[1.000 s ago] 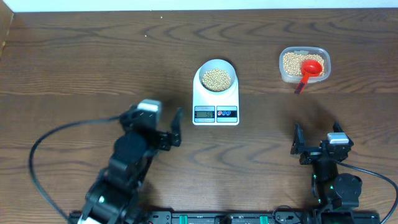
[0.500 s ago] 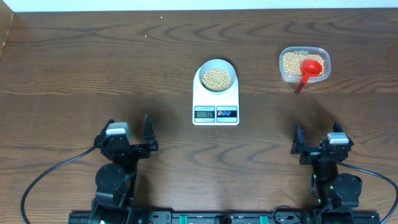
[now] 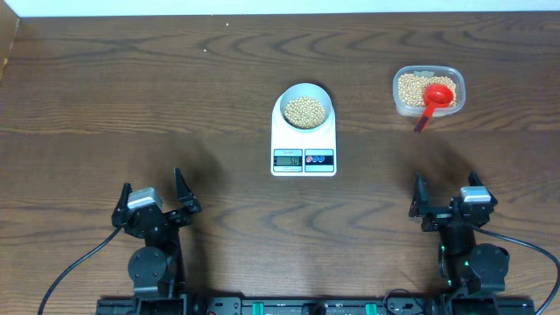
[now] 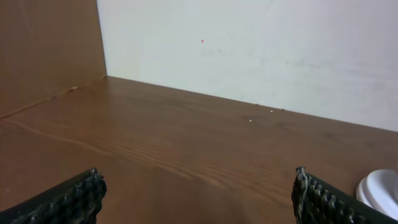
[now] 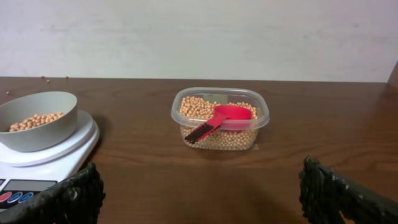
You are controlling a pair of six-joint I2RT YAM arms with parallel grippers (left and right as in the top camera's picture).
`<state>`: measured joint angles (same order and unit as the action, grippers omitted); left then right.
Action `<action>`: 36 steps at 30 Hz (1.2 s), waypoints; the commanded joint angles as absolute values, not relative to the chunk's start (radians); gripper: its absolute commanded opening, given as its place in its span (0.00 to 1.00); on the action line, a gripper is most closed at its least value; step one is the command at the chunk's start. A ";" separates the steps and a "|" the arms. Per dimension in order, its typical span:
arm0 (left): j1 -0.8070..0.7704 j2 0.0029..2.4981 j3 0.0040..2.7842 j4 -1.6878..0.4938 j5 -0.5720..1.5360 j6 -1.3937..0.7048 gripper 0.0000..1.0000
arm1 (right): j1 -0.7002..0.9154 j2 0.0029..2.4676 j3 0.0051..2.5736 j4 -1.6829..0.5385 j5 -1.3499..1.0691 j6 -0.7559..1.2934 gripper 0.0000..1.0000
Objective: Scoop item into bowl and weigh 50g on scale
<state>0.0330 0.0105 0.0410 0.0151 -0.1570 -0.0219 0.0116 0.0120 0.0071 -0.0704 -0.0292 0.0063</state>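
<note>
Jaws on left gripper point(image 3: 153, 188) and right gripper point(image 3: 446, 185) stand wide, empty; beans point(image 3: 305, 111) look loose, spill-prone, so grasp far-right red scoop point(image 3: 437, 94) by its stiff handle.

From overhead, the digits on the small grey LCD display point(image 3: 287, 159) of the flat white digital kitchen scale point(image 3: 304, 143) are too small to read. In the right wrist view that scale runs off the left and bottom edges — its display barely shows. In the left wrist view a rounded white shape point(image 4: 379, 191) is cut by the right edge — unidentifiable.
</note>
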 commanded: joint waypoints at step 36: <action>0.039 0.005 0.004 -0.063 -0.120 -0.004 0.98 | 0.021 0.006 0.006 -0.075 -0.028 -0.005 0.99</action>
